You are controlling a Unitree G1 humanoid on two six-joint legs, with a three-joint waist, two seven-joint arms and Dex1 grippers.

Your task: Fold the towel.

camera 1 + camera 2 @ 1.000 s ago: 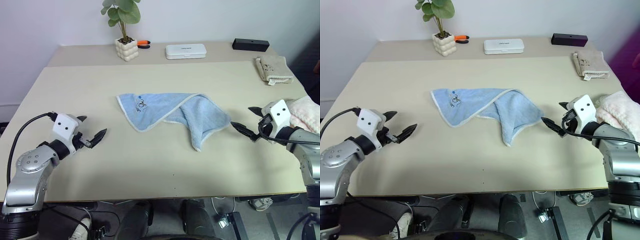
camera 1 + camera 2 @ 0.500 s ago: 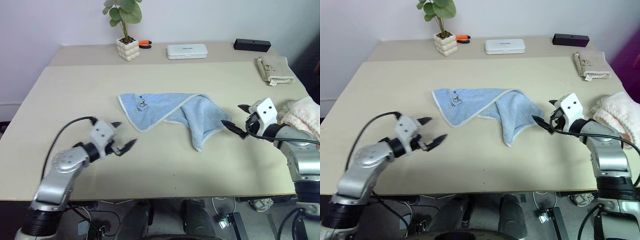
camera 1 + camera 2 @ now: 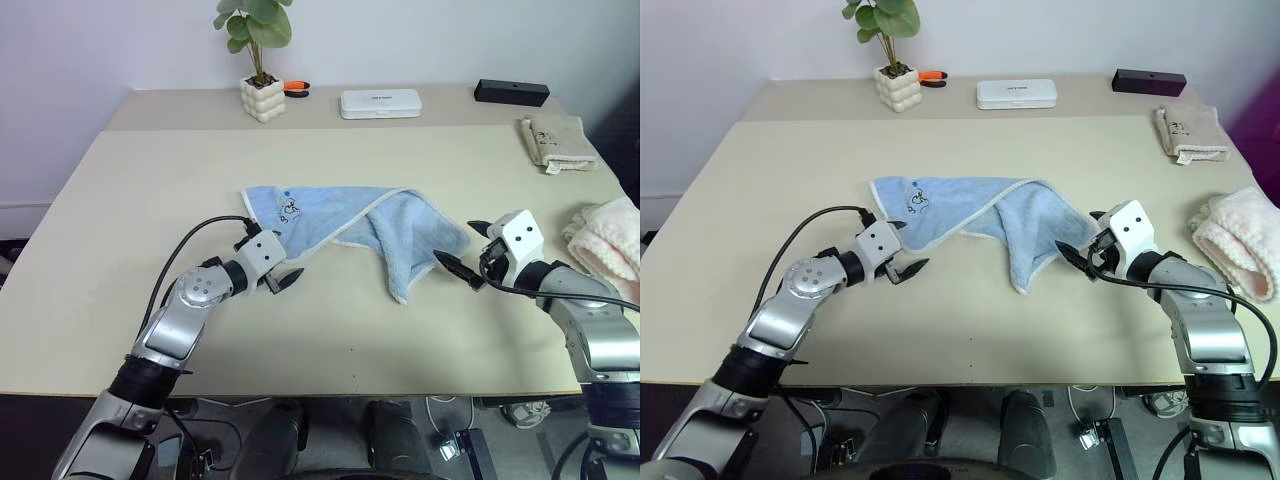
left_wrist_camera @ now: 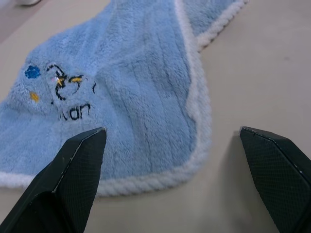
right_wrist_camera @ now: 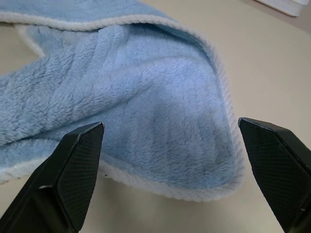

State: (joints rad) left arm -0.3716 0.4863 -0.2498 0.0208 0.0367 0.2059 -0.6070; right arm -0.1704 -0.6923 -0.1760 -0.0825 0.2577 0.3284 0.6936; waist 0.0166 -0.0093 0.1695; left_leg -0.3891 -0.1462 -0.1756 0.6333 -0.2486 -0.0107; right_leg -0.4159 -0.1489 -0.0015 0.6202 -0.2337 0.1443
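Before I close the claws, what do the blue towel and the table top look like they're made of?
The towel: soft plush terry or microfibre by its fuzzy ribbed pile, with a corded whitish trim and stitched emblem. The table: smooth matte beige, probably laminate; no grain shows, so it is hard to be sure.

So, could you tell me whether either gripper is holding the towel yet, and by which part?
Nothing is held. The left gripper and the right gripper are both open, each at an edge of the towel.
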